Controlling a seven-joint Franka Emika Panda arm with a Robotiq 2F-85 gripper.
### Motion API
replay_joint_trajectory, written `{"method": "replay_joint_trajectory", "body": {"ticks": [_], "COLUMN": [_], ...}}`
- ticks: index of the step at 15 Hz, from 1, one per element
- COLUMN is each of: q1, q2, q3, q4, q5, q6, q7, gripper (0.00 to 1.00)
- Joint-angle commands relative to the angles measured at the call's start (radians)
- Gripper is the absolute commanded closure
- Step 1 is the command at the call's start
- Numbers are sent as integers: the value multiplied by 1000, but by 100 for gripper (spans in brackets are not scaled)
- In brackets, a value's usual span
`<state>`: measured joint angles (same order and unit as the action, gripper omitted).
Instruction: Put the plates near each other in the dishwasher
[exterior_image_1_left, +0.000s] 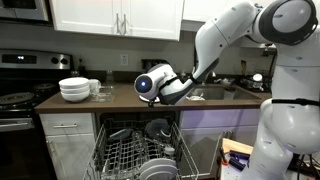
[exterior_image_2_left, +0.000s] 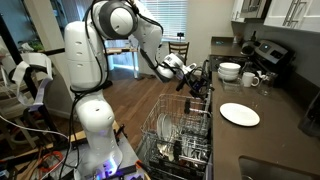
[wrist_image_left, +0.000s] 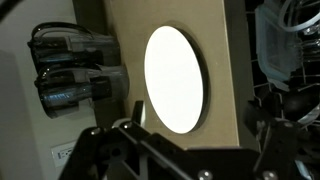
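Observation:
A flat round white plate (exterior_image_2_left: 239, 114) lies on the brown counter; it also shows in the wrist view (wrist_image_left: 175, 78). My gripper (exterior_image_2_left: 190, 76) hovers above the open dishwasher (exterior_image_2_left: 183, 135), short of the plate. In the wrist view its jaws (wrist_image_left: 192, 138) are spread wide and empty, with the plate between and beyond them. In an exterior view the gripper (exterior_image_1_left: 150, 86) is at the counter's front edge above the dishwasher racks (exterior_image_1_left: 135, 152). Several pale round plates stand in the lower rack.
A stack of deep white bowls (exterior_image_1_left: 75, 90) stands on the counter beside the stove (exterior_image_1_left: 20, 85); it also shows in the other exterior view (exterior_image_2_left: 229, 71), with a mug (exterior_image_2_left: 250, 79). A sink (exterior_image_1_left: 215, 93) lies behind the arm.

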<state>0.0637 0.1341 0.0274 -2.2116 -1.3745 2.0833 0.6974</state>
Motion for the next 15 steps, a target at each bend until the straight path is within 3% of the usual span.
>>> {"method": "replay_joint_trajectory", "body": {"ticks": [1,8,11,12,13,15], "q1": [-14,-32,-40,-40,-40,-42], "q2": [88,209,244,253,260,269], "q3": [-8,-36,-46,-48,-50,-51], "q4": [96,215,248,257,264,275], "q5": [-37,-25,-23,-22,-22,-18], "q6": [-20,-10,-8,-11,-13,-13], "q7": [-3,-7,-8,-9,-10,-13], "gripper": [0,0,27,30,44,40]}}
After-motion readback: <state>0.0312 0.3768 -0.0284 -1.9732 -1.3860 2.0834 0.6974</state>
